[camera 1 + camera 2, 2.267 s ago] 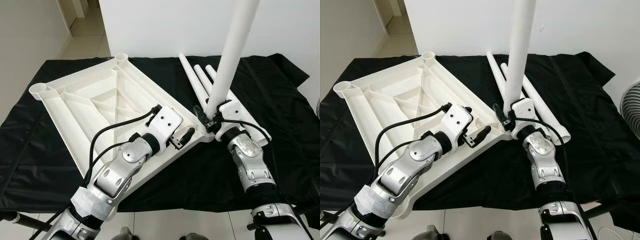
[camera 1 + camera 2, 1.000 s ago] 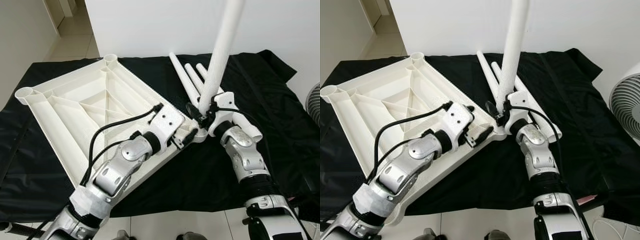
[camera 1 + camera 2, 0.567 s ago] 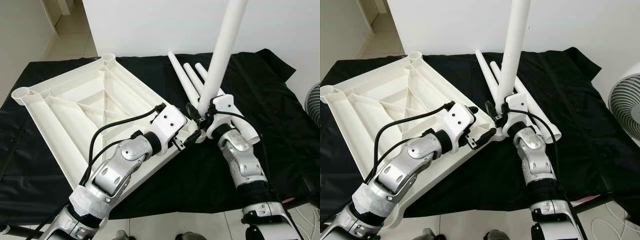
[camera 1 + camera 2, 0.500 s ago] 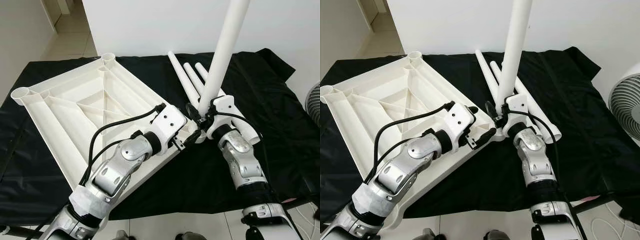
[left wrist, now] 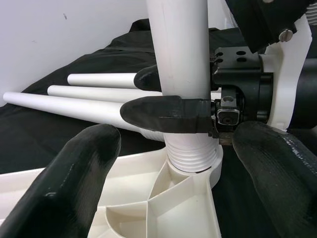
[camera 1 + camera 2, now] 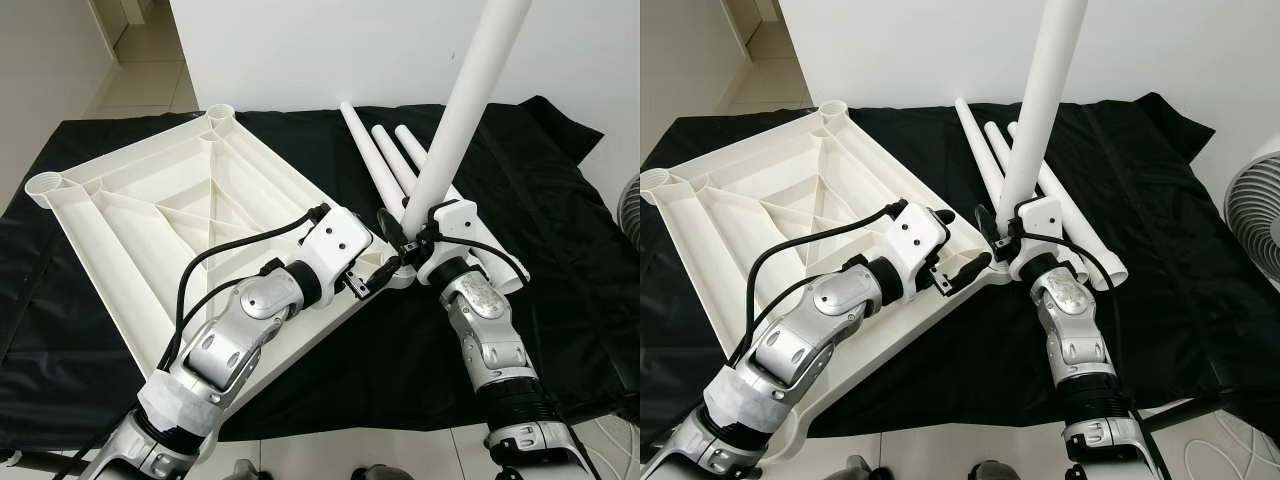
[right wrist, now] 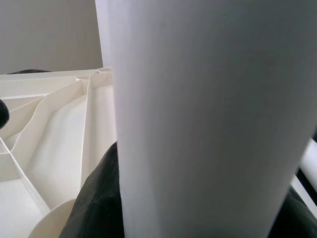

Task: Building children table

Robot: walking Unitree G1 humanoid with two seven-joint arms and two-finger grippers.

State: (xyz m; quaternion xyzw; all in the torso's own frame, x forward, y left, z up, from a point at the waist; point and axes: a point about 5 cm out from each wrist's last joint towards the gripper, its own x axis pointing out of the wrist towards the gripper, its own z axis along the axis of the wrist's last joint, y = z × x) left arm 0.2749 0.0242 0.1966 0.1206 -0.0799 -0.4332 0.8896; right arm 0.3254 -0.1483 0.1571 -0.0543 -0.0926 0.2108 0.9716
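Black cloth (image 6: 560,250) covers the work surface, with a white wall behind and pale floor tiles at the far left. From the left eye, one white tabletop (image 6: 150,230) lies upside down on the cloth, ribs up, with two round corner sockets open at its far-left side. Three loose legs (image 6: 385,165) lie side by side on the cloth, just right of the tabletop. A fourth leg (image 6: 455,120) stands tilted, its foot at the tabletop's near-right corner socket. The right gripper (image 6: 400,235) is clamped on that leg low down, just above the socket. The left gripper (image 6: 372,275) hovers just above the tabletop edge beside the same corner, its fingers apart and holding nothing. From the right eye, the same layout shows, plus one fan (image 6: 1252,215) at the right edge, past the cloth. At the left wrist, two blurred black fingertips (image 5: 79,168) sit spread on either side, with the standing leg's ribbed end sitting in the socket (image 5: 190,158) between them; the right gripper's two fingers pinch the leg just above it, and the three loose legs lie behind. At the right wrist, the gripped leg (image 7: 208,119) looms close, with tabletop ribs (image 7: 59,129) beside it.
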